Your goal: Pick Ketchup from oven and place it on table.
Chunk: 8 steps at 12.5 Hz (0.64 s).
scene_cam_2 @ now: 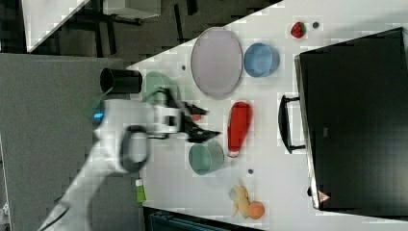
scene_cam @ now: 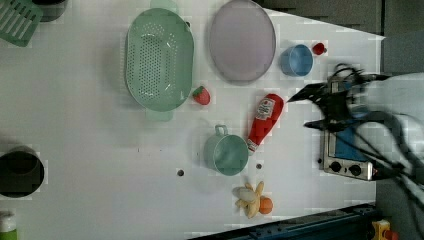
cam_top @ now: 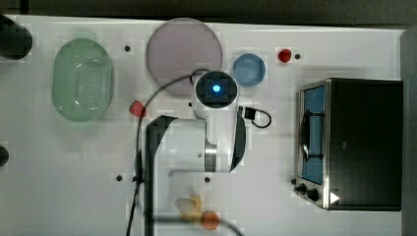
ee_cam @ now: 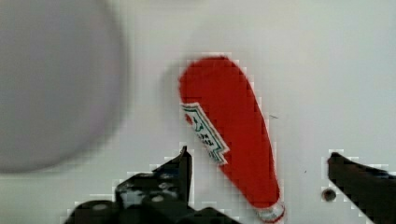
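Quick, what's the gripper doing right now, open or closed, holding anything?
Gripper: open and empty, fingers apart above the ketchup bottle, which lies on its side on the table.

the white arm (scene_cam_2: 120,139) extends over the work surface with its wrist bent downward. the gripper (ee_cam: 259,163) points down, its two black fingers (ee_cam: 180,170) spread wide apart, holding nothing, clear of contact

Floor: dark grey (scene_cam_2: 144,33), beyond the tabletop edge in the right view.
Panel: plain grey surface (scene_cam_2: 43,106) at the right view's left.
Light: even, bright.
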Available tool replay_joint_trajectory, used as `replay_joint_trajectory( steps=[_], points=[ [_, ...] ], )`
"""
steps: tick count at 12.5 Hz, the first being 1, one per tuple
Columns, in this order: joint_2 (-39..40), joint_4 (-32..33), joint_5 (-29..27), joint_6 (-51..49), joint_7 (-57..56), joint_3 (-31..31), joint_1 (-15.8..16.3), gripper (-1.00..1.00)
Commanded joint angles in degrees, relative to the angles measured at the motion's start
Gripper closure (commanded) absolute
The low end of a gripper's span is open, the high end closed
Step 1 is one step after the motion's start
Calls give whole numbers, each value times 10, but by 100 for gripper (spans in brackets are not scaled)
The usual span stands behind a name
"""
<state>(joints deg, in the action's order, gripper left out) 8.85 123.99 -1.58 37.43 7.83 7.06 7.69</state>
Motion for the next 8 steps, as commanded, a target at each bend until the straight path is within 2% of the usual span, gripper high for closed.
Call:
replay_joint_trajectory(
  steps=[1,4,8],
  points=[
    [-66,-111,-2,-90,29,12,-15,-100],
    [-87,-213,-1,-205,29,7,-13,-100],
    [-87,-303,0,-316,29,7,-13,-100]
  ],
)
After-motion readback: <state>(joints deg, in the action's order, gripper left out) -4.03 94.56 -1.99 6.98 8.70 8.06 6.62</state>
